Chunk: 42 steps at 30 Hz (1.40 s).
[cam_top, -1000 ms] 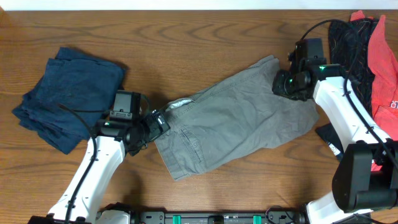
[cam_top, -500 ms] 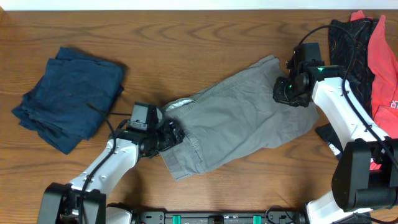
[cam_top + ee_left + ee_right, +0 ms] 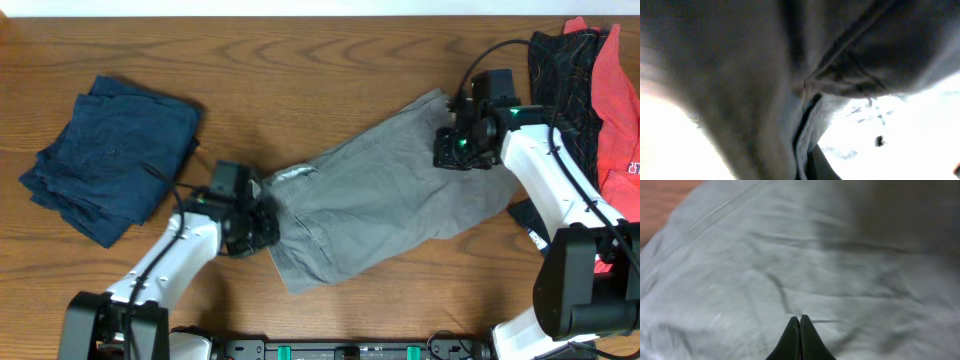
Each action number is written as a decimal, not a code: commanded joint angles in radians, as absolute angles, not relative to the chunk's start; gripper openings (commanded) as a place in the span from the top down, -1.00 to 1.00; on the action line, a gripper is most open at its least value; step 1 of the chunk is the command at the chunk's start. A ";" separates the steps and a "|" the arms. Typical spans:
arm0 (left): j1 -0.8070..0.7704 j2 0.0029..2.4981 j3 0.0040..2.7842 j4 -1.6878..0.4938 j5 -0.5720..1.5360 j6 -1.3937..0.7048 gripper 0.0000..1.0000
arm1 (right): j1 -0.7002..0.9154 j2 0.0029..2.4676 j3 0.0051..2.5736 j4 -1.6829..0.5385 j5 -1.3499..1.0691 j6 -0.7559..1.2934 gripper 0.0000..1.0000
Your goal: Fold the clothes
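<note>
The grey-taupe shorts (image 3: 390,195) lie spread diagonally across the middle of the table, waistband at the lower left and legs at the upper right. My left gripper (image 3: 264,224) is at the waistband end, shut on the fabric. In the left wrist view, blurred shorts cloth (image 3: 740,75) fills the frame and hangs down over the left gripper (image 3: 807,170). My right gripper (image 3: 452,152) hovers above the upper leg end. In the right wrist view its tips (image 3: 800,318) are shut on nothing, above the shorts (image 3: 740,270).
A folded navy garment (image 3: 110,155) lies at the left. A black patterned garment (image 3: 555,65) and a red one (image 3: 618,90) are piled at the far right edge, with a dark item (image 3: 530,215) below them. Bare wood (image 3: 300,60) runs along the back.
My left arm has swung right onto the waistband and its jaws have gone from wide open to shut. The waistband edge has bunched slightly. My right gripper has closed fully and shifted a little left.
</note>
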State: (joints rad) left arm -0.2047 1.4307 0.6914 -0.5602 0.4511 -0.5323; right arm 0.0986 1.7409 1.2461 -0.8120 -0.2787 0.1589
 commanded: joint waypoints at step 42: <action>-0.161 1.418 1.362 -0.934 0.430 -0.415 0.88 | 0.468 1.693 1.229 -0.635 -0.136 0.272 0.93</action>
